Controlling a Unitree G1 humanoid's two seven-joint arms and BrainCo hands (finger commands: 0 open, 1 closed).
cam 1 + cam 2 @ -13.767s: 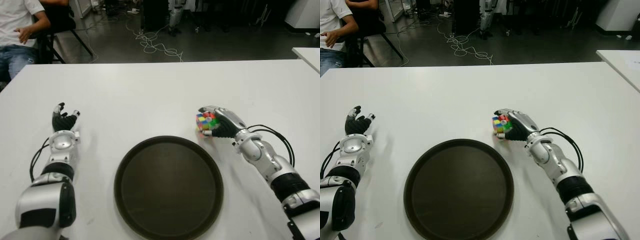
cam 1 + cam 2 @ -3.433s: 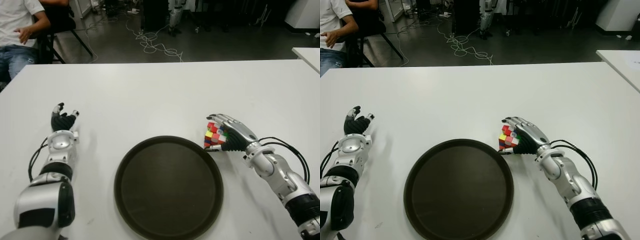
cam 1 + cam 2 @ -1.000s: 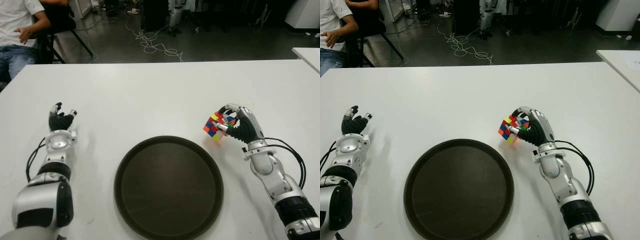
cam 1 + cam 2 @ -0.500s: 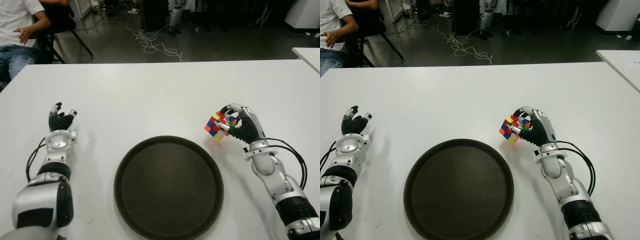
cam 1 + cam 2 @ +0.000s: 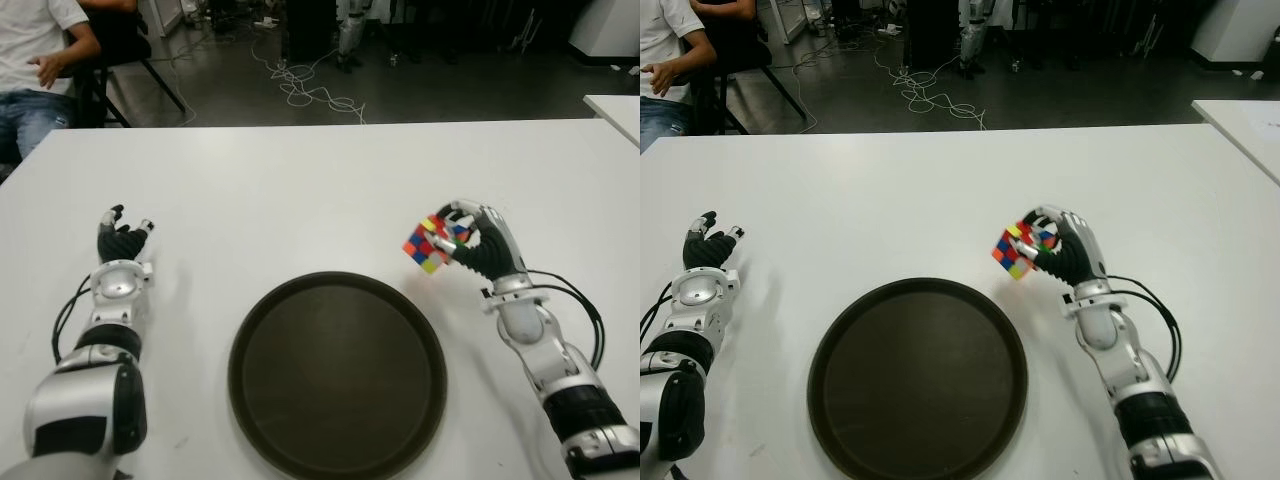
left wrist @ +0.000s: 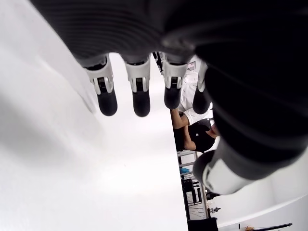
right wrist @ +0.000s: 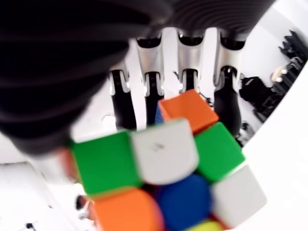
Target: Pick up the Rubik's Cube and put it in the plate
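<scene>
Left eye view: cube (image 5: 428, 243) clear of the table (image 5: 300, 190), clasped in the right hand (image 5: 478, 243) at two o'clock from the plate (image 5: 337, 372), tilted corner-down, probably for carrying inward over the rim. Left hand (image 5: 123, 243) idle at ten o'clock, fingers (image 6: 107, 99) loosely extended, holding nothing.

From my remote station I see a white table (image 5: 300, 190) filling the lower frame. Beyond it, a dark floor (image 5: 450, 95) carries a tangle of pale cables (image 5: 305, 85) at upper centre. A seated person (image 5: 35, 70) occupies the upper left; a second white table (image 5: 618, 108) edges the upper right.
</scene>
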